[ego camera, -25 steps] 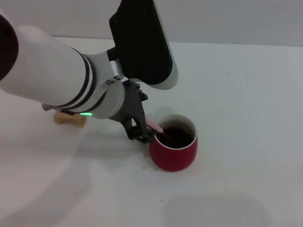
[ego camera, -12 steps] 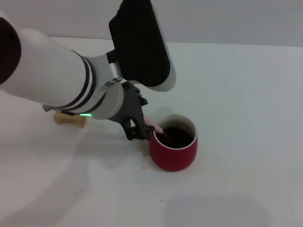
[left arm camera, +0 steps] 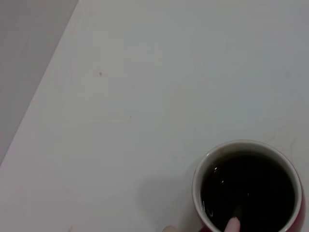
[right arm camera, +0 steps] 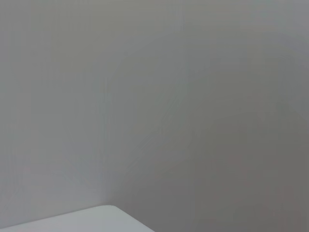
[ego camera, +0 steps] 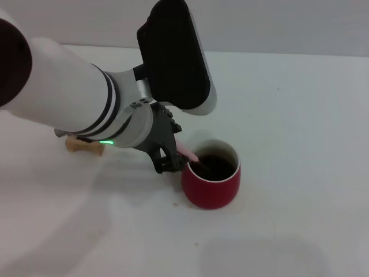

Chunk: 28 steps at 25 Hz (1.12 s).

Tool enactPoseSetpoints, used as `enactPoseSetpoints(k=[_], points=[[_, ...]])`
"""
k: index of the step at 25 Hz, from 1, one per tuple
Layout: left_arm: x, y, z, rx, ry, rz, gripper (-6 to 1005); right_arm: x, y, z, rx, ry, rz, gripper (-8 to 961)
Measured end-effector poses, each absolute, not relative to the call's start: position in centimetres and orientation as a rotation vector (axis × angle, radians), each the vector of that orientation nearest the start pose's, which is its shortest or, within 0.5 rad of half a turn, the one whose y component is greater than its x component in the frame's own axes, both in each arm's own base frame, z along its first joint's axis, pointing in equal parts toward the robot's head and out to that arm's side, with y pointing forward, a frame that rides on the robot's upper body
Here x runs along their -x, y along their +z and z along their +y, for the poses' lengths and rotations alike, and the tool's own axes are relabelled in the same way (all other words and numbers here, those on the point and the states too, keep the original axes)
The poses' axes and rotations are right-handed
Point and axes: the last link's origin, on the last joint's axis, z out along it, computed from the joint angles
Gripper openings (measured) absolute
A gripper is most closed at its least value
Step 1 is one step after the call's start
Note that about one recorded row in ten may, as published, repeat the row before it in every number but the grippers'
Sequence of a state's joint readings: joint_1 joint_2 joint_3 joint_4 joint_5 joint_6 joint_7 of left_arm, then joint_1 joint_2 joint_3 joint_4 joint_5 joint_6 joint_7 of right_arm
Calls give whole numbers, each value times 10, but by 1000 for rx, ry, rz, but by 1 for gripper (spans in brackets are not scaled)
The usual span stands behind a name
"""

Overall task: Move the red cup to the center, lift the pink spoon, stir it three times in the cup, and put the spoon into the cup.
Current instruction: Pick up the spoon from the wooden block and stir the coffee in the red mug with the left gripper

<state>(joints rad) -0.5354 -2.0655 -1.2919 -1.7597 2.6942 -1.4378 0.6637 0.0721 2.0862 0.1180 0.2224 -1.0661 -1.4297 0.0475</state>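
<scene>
The red cup stands near the middle of the white table, holding dark liquid; it also shows in the left wrist view. The pink spoon slants over the cup's left rim with its lower end down in the liquid, and its pink tip shows in the left wrist view. My left gripper is just left of the cup's rim, part open around the spoon's handle. The right gripper is out of view.
A tan wooden block lies on the table to the left, partly hidden under my left arm. The right wrist view shows only a grey wall and a corner of the table.
The left gripper and the spoon have shifted slightly, down at the cup's rim. The cup has stayed in place.
</scene>
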Motion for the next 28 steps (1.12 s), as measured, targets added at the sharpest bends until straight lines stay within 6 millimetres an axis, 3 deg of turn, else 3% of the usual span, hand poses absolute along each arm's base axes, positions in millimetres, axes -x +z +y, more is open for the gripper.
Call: enactPoseSetpoints(k=[9, 25, 28], points=[[92, -33, 313, 2658, 515, 19, 448, -437, 23, 154, 942, 415, 788, 0], [93, -36, 313, 2663, 526, 31, 435, -437, 23, 152, 941, 412, 789, -1], [93, -36, 313, 2661, 521, 31, 387, -437, 23, 152, 941, 412, 789, -1]])
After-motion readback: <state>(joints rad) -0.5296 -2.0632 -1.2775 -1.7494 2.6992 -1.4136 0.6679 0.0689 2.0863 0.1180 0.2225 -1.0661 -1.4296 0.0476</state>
